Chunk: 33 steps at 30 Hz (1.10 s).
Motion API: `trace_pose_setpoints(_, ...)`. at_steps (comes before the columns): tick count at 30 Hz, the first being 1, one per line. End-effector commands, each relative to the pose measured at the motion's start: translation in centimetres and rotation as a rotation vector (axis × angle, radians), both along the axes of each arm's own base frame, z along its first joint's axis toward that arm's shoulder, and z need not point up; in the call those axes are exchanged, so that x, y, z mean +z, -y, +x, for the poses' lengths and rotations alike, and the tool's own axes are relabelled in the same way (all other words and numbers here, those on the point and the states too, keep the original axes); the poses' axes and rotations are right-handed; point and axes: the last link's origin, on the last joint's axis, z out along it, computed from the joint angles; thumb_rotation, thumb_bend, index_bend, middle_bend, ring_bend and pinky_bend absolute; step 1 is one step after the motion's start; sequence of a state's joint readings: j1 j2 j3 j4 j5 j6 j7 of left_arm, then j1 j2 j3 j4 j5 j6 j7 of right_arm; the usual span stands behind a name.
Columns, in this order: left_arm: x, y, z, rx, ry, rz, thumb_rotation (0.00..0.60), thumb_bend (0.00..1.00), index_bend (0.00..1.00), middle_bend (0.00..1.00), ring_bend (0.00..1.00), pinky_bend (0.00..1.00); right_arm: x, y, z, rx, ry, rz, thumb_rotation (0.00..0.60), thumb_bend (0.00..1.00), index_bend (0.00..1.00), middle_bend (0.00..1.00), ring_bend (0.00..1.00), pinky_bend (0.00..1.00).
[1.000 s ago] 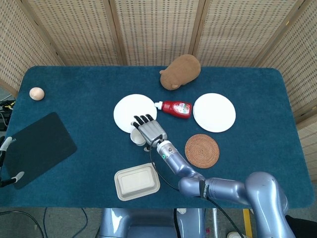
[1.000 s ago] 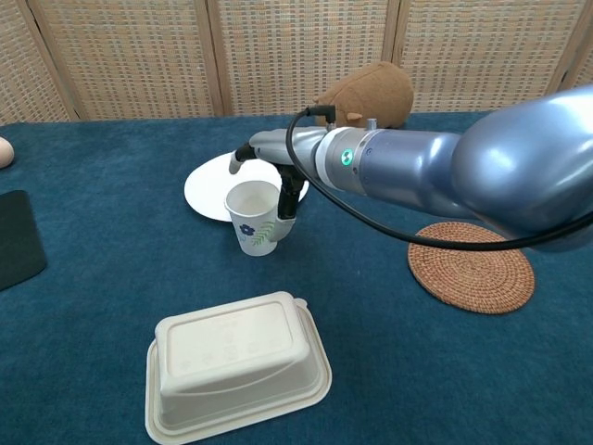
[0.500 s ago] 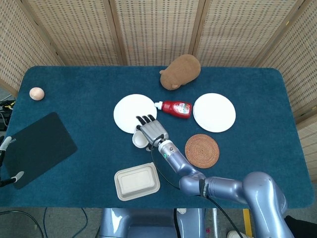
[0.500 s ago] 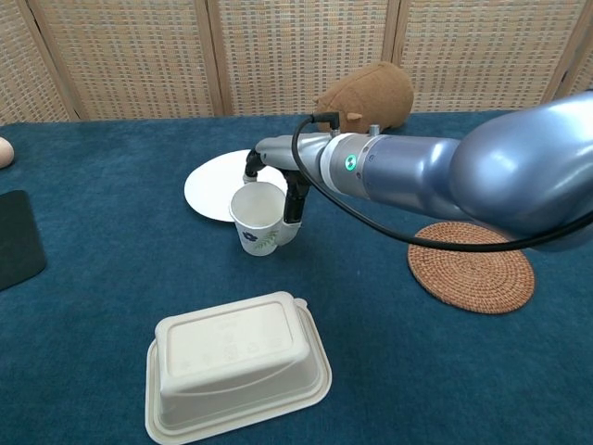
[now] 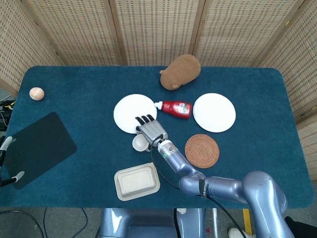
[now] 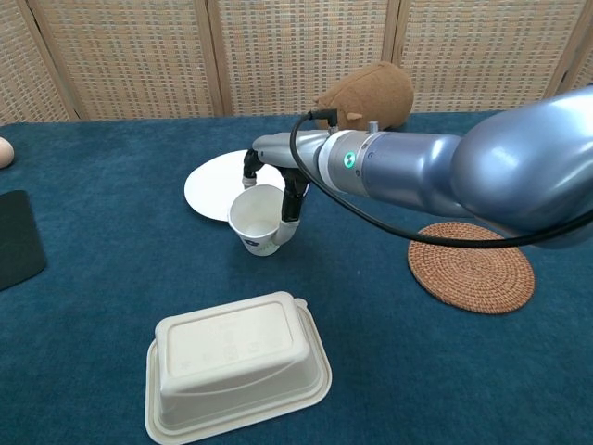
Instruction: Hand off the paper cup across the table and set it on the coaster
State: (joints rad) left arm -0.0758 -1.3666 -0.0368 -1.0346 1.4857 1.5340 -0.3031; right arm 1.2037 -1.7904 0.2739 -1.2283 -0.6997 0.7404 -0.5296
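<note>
The white paper cup (image 5: 138, 143) (image 6: 257, 216), printed with a leafy pattern, tilts with its mouth toward the table's front, beside the left white plate (image 5: 130, 110) (image 6: 211, 184). My right hand (image 5: 151, 131) (image 6: 289, 185) grips it from behind, fingers (image 6: 291, 208) wrapped down its far side. The round woven coaster (image 5: 202, 150) (image 6: 472, 265) lies bare to the right of the hand, about a hand's width away. My left hand shows only at the left edge of the head view.
A lidded pale food box (image 5: 136, 181) (image 6: 237, 364) sits just in front of the cup. A ketchup bottle (image 5: 176, 108), a second white plate (image 5: 214, 112) and a brown plush toy (image 5: 181, 71) lie behind. A black mat (image 5: 38, 147) and an egg (image 5: 36, 93) are far left.
The cup has gone from upright to tilted, mouth tipping toward the front, while my right hand closed around it.
</note>
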Motion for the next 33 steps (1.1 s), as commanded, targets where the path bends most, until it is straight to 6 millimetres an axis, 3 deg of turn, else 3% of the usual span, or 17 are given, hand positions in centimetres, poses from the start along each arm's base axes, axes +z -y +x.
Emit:
trace_pose_setpoints(1, 0.0, 0.0, 0.1, -0.003, 0.001, 0.003, 0.6, 0.07, 0.0, 0.0, 0.0, 0.0, 0.6, 0.0, 0.1, 0.004, 0.0, -0.01, 0.6, 0.02, 0.39, 0.04, 0.0, 0.0)
trace_pose_setpoints(8, 0.0, 0.1, 0.1, -0.007, 0.0, 0.005, 0.6, 0.07, 0.0, 0.0, 0.0, 0.0, 2.5, 0.1, -0.2, 0.007, -0.022, -0.035, 0.6, 0.02, 0.39, 0.05, 0.0, 0.0)
trace_pose_setpoints(14, 0.0, 0.1, 0.3, -0.016, -0.004, 0.005, 0.6, 0.07, 0.0, 0.0, 0.0, 0.0, 5.2, 0.4, -2.0, -0.026, -0.067, -0.075, 0.6, 0.02, 0.38, 0.05, 0.0, 0.0)
trace_pose_setpoints(22, 0.0, 0.2, 0.5, -0.019, -0.012, 0.012, 0.6, 0.07, 0.0, 0.0, 0.0, 0.0, 9.4, -0.4, -7.2, -0.132, -0.114, -0.122, 0.6, 0.02, 0.39, 0.05, 0.0, 0.0)
trace_pose_setpoints(33, -0.2, 0.5, 1.5, -0.047, -0.033, 0.011, 0.6, 0.07, 0.0, 0.0, 0.0, 0.0, 13.0, -3.2, -13.0, -0.247, -0.128, -0.133, 0.6, 0.02, 0.39, 0.05, 0.0, 0.0)
